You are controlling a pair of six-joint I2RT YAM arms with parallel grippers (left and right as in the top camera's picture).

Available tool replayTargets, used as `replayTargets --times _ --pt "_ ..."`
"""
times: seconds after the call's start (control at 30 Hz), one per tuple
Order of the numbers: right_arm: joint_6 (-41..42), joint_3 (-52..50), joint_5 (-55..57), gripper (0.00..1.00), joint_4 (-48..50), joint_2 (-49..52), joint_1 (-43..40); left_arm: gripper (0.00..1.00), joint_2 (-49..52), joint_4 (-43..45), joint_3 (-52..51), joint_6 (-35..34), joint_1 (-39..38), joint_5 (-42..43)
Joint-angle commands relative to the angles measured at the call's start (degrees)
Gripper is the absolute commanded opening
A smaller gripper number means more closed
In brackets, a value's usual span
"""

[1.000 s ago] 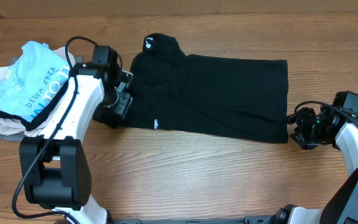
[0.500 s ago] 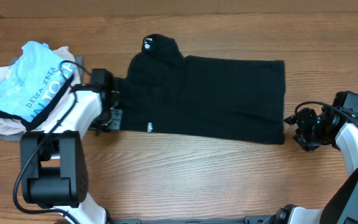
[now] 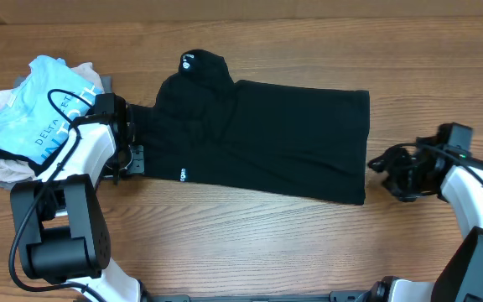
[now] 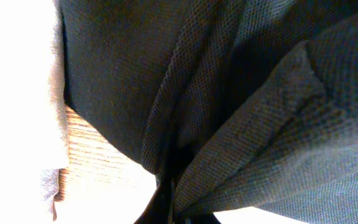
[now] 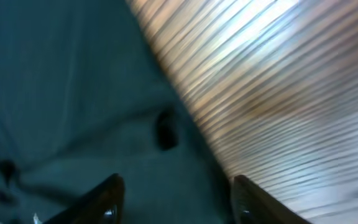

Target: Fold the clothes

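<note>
Left gripper (image 3: pixel 131 144) sits at the shirt's (image 3: pixel 258 138) left edge, jaws together and clamped on a bunch of its fabric, with the pile (image 3: pixel 23 117) of other garments just beside it on the outer side, so room is tight there. The shirt lies spread flat across the middle of the table (image 3: pixel 309 243), its long lower edge slanting down toward the right and its right edge straight. Bare wood runs wide along the near side, in a narrower strip at the far side, and to the right of the shirt. Right gripper (image 3: pixel 377 164) is low over that bare wood, just beside the right edge, jaws apart and holding nothing. Only the left wrist view shows the pinch close up: black weave (image 4: pixel 229 93) gathers into folds at the bottom of the view, with wood and pale cloth at its left. The right wrist view, blurred, shows both fingers (image 5: pixel 104 196) spread over dark cloth where it meets the wood.
</note>
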Motion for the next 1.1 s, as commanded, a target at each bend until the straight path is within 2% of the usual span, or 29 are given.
replayTargets --times 0.0,0.13,0.5,0.7,0.8,0.93,1.07 --pt "-1.73 -0.59 -2.38 0.56 -0.81 0.17 3.08 0.04 0.35 0.17 0.22 -1.16 0.2 0.33" --pt "1.86 -0.59 0.44 0.51 0.22 0.24 4.76 0.04 0.35 0.24 0.22 -1.18 0.2 0.5" --pt "5.29 -0.59 0.39 0.49 5.07 5.22 6.93 0.04 0.35 0.15 0.22 -1.18 0.2 0.59" --pt "5.31 -0.57 0.2 0.36 7.96 6.49 7.41 0.04 0.35 0.15 0.22 -1.16 0.2 0.96" --pt "5.29 -0.59 0.46 0.37 7.89 6.49 7.41 0.04 0.35 0.11 0.22 -1.16 0.2 0.96" --pt "5.33 -0.59 1.97 0.45 8.5 6.51 7.43 0.04 0.35 0.13 0.22 -1.18 0.2 0.96" --pt "5.35 -0.59 1.95 0.44 9.38 6.56 7.54 0.04 0.35 0.11 0.22 -1.16 0.2 0.96"
